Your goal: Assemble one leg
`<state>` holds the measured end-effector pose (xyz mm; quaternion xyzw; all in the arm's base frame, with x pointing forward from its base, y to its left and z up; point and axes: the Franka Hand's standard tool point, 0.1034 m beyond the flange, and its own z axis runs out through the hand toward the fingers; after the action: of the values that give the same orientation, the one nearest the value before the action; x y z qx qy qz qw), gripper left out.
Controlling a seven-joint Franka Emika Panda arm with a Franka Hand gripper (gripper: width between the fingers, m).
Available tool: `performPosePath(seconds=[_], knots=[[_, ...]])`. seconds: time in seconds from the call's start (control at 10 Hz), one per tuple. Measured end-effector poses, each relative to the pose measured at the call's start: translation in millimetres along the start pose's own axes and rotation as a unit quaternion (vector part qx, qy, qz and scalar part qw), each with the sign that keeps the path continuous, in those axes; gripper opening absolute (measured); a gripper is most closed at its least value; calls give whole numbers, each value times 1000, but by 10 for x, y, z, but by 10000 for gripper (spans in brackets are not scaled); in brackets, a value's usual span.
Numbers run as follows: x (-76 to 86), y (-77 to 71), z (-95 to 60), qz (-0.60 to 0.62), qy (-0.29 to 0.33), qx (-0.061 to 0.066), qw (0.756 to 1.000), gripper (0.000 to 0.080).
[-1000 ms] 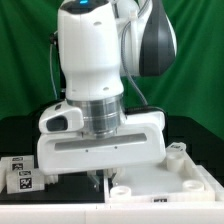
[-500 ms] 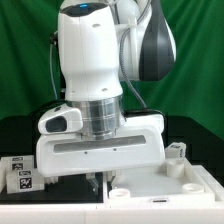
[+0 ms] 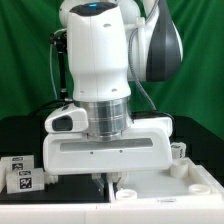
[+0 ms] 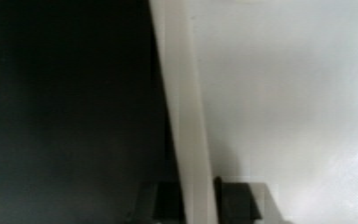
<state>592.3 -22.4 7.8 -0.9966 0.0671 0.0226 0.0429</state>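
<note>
My gripper [image 3: 106, 181] hangs low over the table, its fingers straddling the near-left edge of the large flat white slab [image 3: 178, 186] with round corner sockets. In the wrist view the two dark fingertips [image 4: 243, 200] sit tight against either side of the slab's thin white edge [image 4: 181, 110], so my gripper [image 4: 202, 201] is shut on it. The slab's top face [image 4: 291, 100] fills one side of that view and the dark table the other. White tagged legs [image 3: 20, 179] lie on the table at the exterior view's left, apart from the gripper.
The black table [image 3: 20, 135] lies before a green backdrop [image 3: 25, 50]. A raised round socket [image 3: 180, 150] stands on the slab's far right corner. The arm's wide white body hides the middle of the table.
The arm has shifted a little toward the exterior view's right, and the slab has moved slightly with it. The legs at the left have stayed put.
</note>
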Motion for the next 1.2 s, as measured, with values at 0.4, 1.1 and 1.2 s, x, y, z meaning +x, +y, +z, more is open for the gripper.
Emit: performPosePath(seconds=[0.4, 1.1, 1.2], knots=[[-1, -1, 3, 0, 0, 0, 1000, 410], [-261, -332, -632, 33, -32, 18, 999, 649], [-256, -334, -620, 27, -30, 17, 999, 649]])
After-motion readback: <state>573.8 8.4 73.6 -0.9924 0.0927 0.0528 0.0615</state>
